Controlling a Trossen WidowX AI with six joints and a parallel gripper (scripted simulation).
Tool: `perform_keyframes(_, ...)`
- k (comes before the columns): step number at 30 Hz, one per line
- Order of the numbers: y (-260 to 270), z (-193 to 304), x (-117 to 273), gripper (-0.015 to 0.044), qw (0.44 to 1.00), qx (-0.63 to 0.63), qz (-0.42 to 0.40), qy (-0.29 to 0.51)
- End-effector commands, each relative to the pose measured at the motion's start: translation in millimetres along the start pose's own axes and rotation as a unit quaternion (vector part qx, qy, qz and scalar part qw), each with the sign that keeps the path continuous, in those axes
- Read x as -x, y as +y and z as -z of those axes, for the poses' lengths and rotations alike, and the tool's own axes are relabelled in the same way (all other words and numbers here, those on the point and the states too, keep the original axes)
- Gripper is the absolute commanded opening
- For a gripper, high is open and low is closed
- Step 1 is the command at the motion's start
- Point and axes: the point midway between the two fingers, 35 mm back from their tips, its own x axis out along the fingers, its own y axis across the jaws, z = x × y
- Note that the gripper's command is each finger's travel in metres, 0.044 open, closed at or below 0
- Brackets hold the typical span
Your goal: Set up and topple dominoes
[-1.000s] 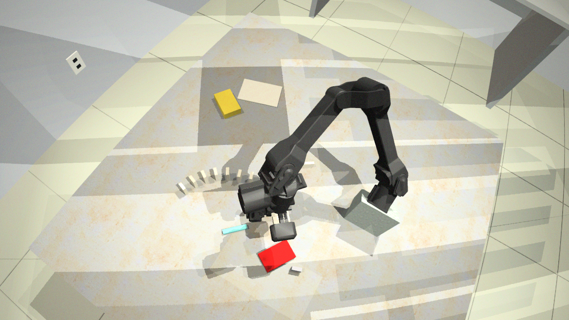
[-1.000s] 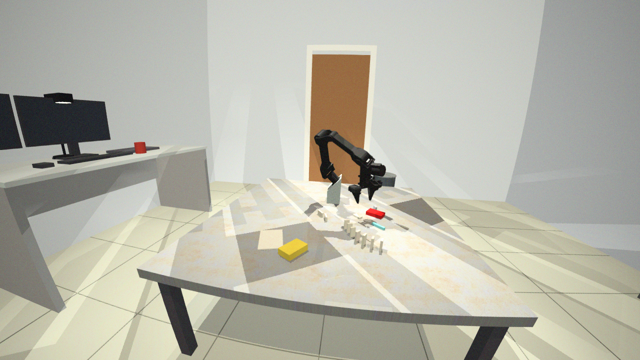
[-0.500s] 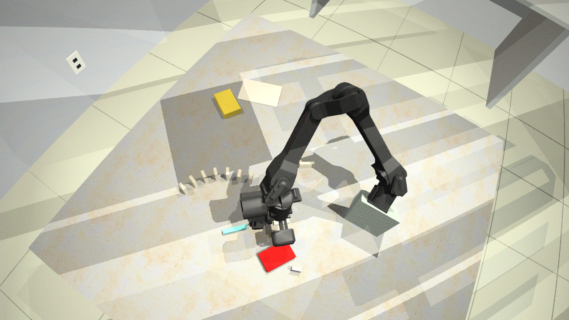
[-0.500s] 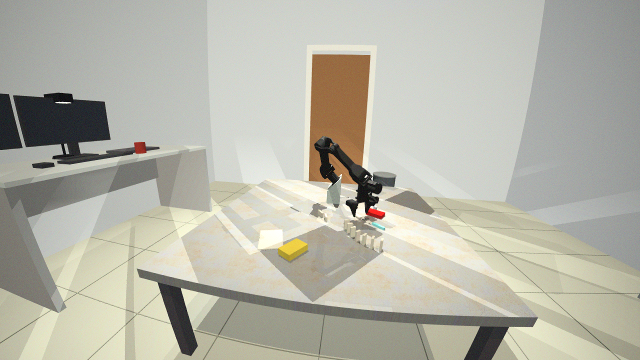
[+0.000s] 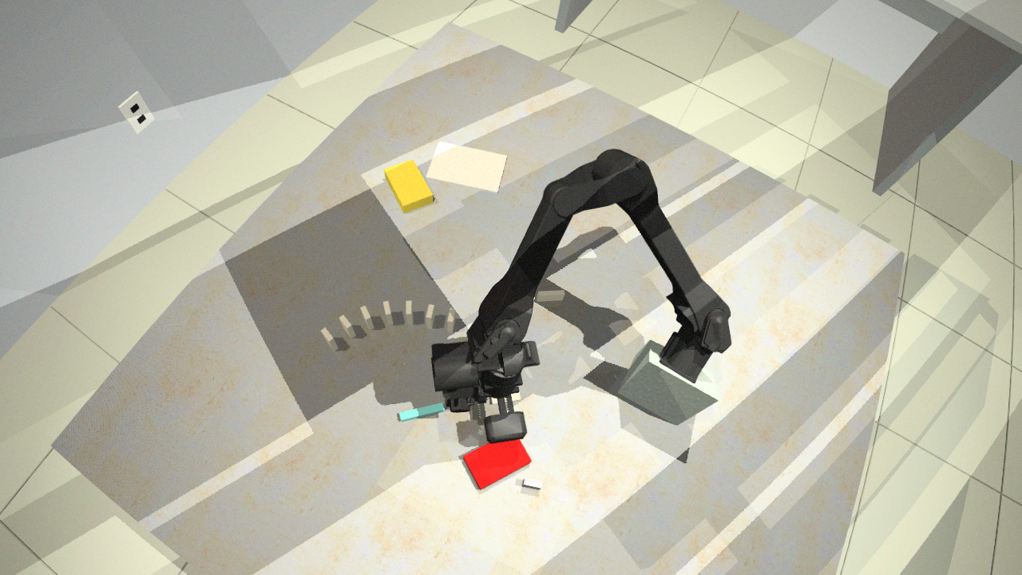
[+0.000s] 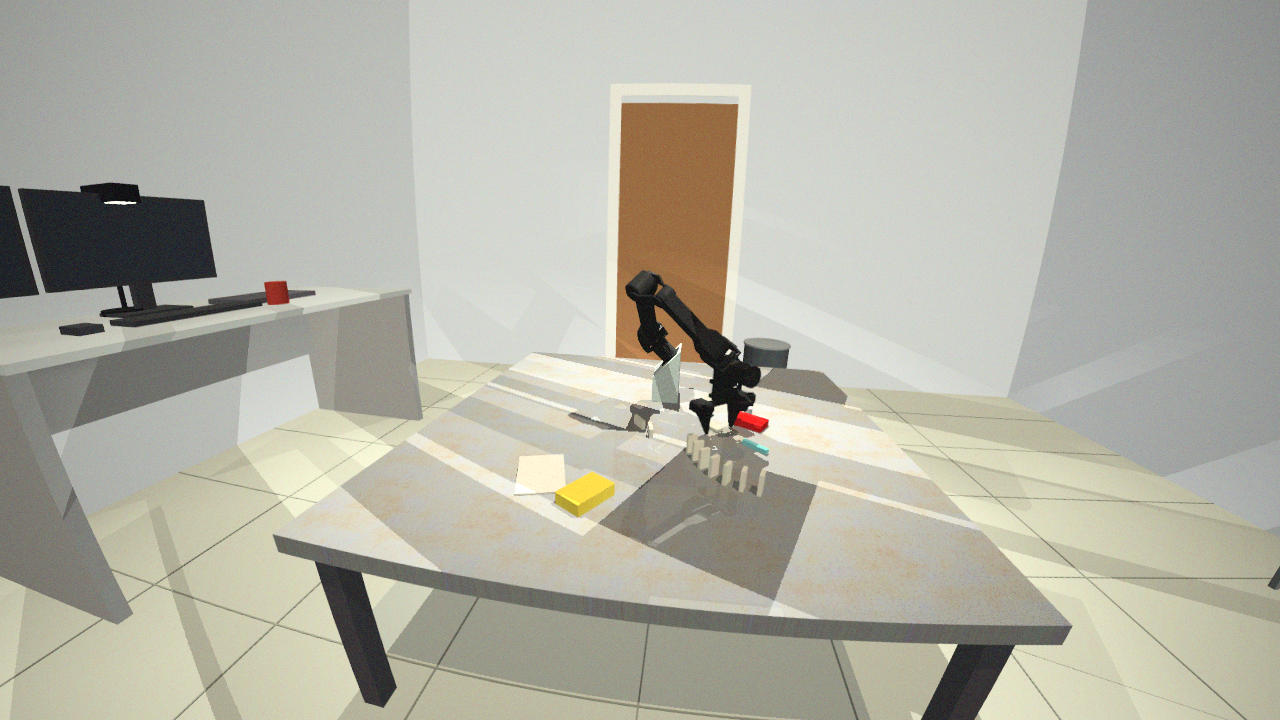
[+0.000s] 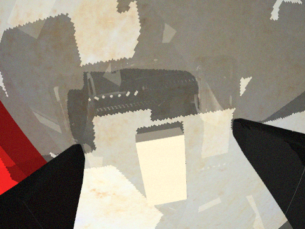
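seen from the exterior view, a curved row of seven cream rectangular dominoes [image 5: 388, 307] [image 6: 714, 464] stands upright on the grey, rust-mottled bench [image 5: 386, 521] [image 6: 671, 615], right of its middle. the black two-fingered hand [image 5: 482, 416] [image 6: 718, 428] [image 7: 160, 139] is on the far side of the row, pointing down, its fingers spread wide with nothing held. in the wrist view, a loose cream rectangular domino [image 5: 516, 397] [image 7: 163, 170] lies flat on the bench, apart from both fingers. another loose cream domino [image 5: 550, 295] [image 6: 640, 420] lies left of the row, towards the pale grey-green angular block [image 5: 667, 397] [image 6: 666, 383] by the arm's base.

a bright red rectangular block [image 5: 497, 463] [image 6: 751, 421] [image 7: 19, 159] lies just beside the hand, to the right, and a slim turquoise bar [image 5: 421, 411] [image 6: 756, 445] lies between it and the row. at the near left of the row, a yellow rectangular block [image 5: 409, 185] [image 6: 584, 494] sits beside a flat cream rectangular sheet [image 5: 468, 166] [image 6: 539, 474]. in the top view, a small white block [image 5: 531, 484] rests near the red one.
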Motion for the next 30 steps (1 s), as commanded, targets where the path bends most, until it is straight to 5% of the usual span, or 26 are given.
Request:
perform_keyframes(1, 0.9, 2.4, -2.6, 0.0440, 1.000, 0.004, 0.002, 0.003)
perform_keyframes(14, 0.9, 2.4, -2.6, 0.0107, 1.000, 0.004, 0.002, 0.003)
perform_keyframes(24, 1.0, 2.3, -0.7, 0.0107, 1.000, 0.004, 0.002, 0.003)
perform_keyframes(30, 2.7, 1.5, 68.3, 0.0107, 1.000, 0.004, 0.000, 0.002)
